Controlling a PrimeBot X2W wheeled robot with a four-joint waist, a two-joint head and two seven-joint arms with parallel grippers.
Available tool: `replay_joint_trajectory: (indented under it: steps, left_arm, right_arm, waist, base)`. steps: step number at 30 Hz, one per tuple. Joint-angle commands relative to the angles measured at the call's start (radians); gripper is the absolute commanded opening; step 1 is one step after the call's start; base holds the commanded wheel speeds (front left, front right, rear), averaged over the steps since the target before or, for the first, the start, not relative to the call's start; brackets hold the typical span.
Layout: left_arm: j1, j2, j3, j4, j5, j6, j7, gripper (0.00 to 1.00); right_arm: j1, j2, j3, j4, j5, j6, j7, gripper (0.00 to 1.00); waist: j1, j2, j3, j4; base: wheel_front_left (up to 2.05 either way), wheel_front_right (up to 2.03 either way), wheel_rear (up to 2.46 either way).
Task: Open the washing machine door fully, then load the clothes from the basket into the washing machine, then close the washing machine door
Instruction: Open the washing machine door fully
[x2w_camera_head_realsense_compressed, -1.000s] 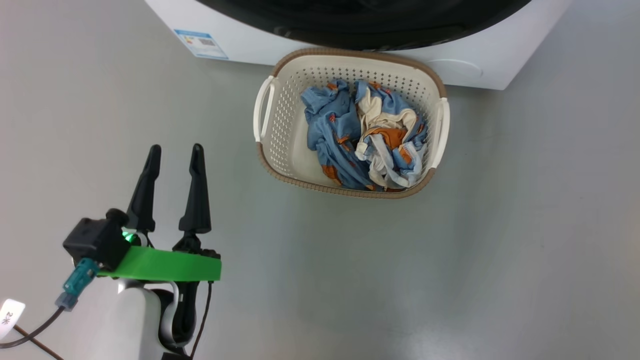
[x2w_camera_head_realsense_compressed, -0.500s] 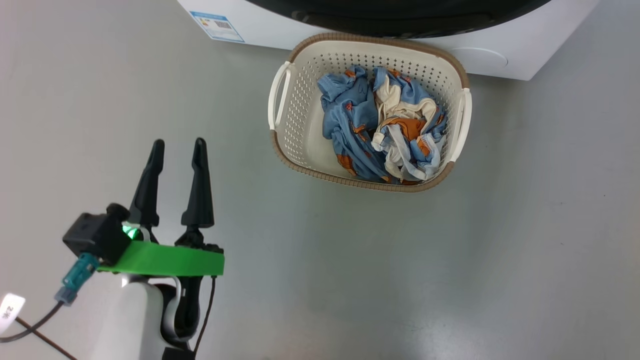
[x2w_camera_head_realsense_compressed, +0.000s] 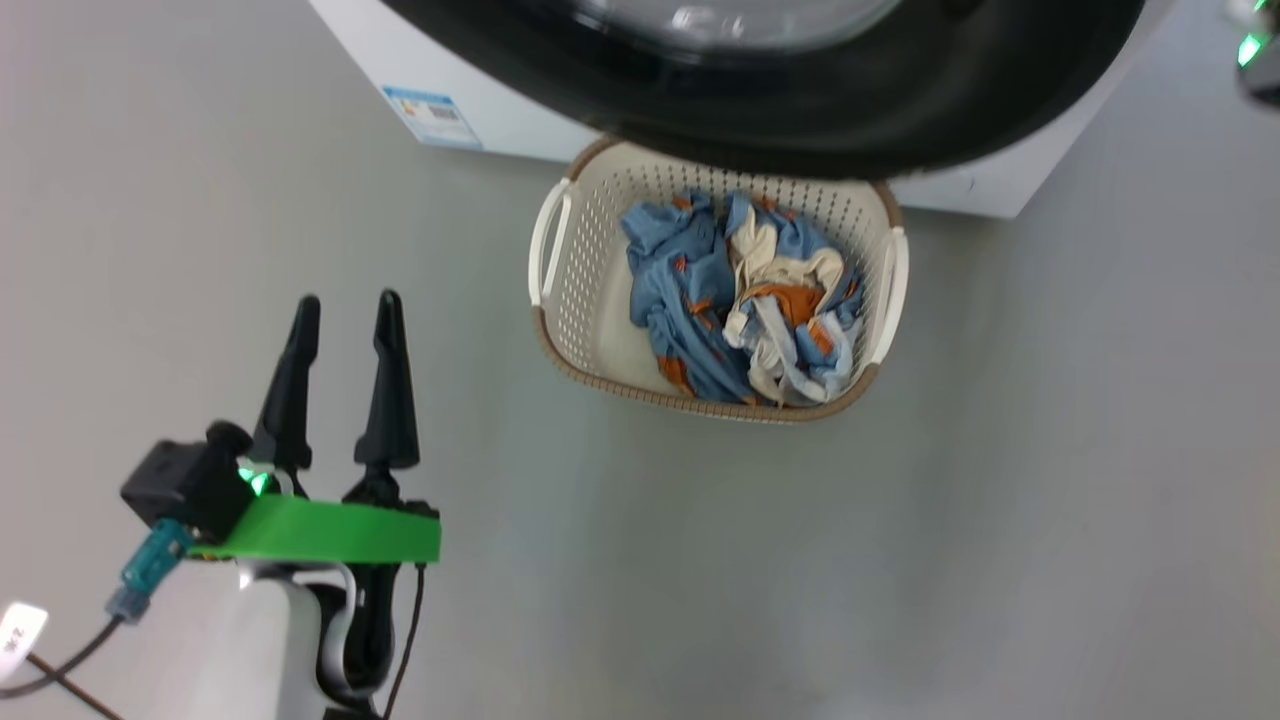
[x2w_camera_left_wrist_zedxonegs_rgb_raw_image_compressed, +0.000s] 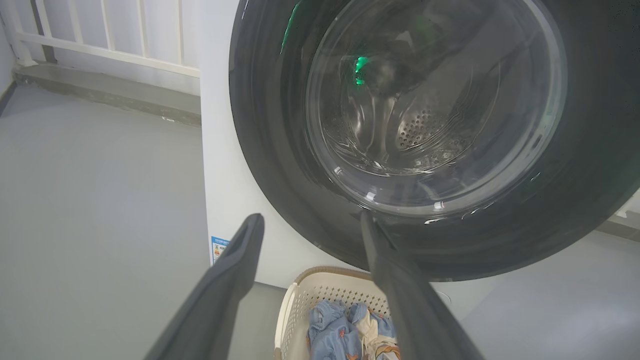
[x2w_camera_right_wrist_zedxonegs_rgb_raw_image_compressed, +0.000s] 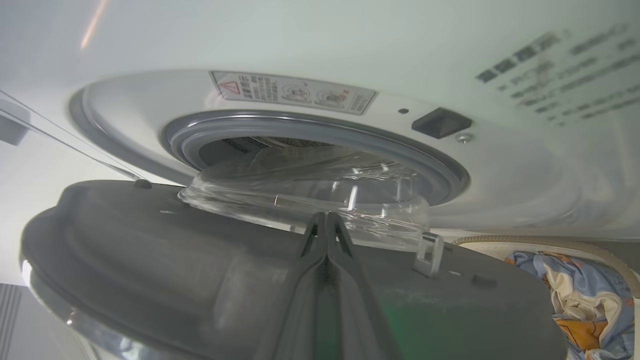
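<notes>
Item 1, left end effector (x2w_camera_head_realsense_compressed: 348, 300): low at the left, fingers spread, empty, over grey floor (x2w_camera_head_realsense_compressed: 950, 560). Basket (x2w_camera_head_realsense_compressed: 565, 300): on the floor just before the washing machine (x2w_camera_head_realsense_compressed: 500, 125), clothes (x2w_camera_head_realsense_compressed: 700, 300) heaped toward its right side. Right end effector (x2w_camera_right_wrist_zedxonegs_rgb_raw_image_compressed: 326, 216): fingers pressed together, nothing between them, tips at the inner face of the washing machine door (x2w_camera_head_realsense_compressed: 800, 135). The door: ajar, overhanging the basket's far rim. Grey rubber ring (x2w_camera_right_wrist_zedxonegs_rgb_raw_image_compressed: 300, 127): exposed.

Light: bright, soft, even, with faint shadows.
Head view: you're getting it a bit smeared all over, with a pale sheen on the floor (x2w_camera_head_realsense_compressed: 900, 560).
Left wrist view: green glow and white glints in the washing machine door (x2w_camera_left_wrist_zedxonegs_rgb_raw_image_compressed: 400, 115) glass; fingers (x2w_camera_left_wrist_zedxonegs_rgb_raw_image_compressed: 225, 290) soft.
Right wrist view: print on the washing machine (x2w_camera_right_wrist_zedxonegs_rgb_raw_image_compressed: 550, 55) blurred upper right — edges bow.
</notes>
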Motion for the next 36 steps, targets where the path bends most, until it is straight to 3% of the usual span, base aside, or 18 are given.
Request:
replay_joint_trajectory:
  steps: [1,15,24,36]
  left_arm:
    - [0.035,0.023,0.035,-0.013,0.000,-0.002,-0.006,1.00]
    - [0.110,0.023,0.049,0.034,0.053,-0.002,-0.006,1.00]
    - [0.157,0.049,0.075,0.084,0.080,-0.002,-0.006,1.00]
    - [0.202,0.077,0.071,0.114,0.085,0.013,0.013,1.00]
  right_arm:
    - [0.058,0.048,0.017,-0.045,0.019,0.006,0.029,0.00]
    - [0.296,0.102,0.026,-0.095,0.072,0.006,0.091,0.00]
    - [0.501,0.136,0.002,-0.163,0.114,0.006,0.126,0.00]
    - [0.649,0.184,-0.035,-0.200,0.145,0.006,0.162,0.00]
  waist:
    - [0.0000,-0.0001,-0.057,-0.016]
    - [0.0000,-0.0001,-0.243,-0.005]
    - [0.0000,-0.0001,-0.366,0.049]
    - [0.0000,-0.0001,-0.450,0.144]
  base:
    - [0.00,0.00,0.00]
    - [0.00,0.00,0.00]
    - [0.00,0.00,0.00]
    - [0.00,0.00,0.00]
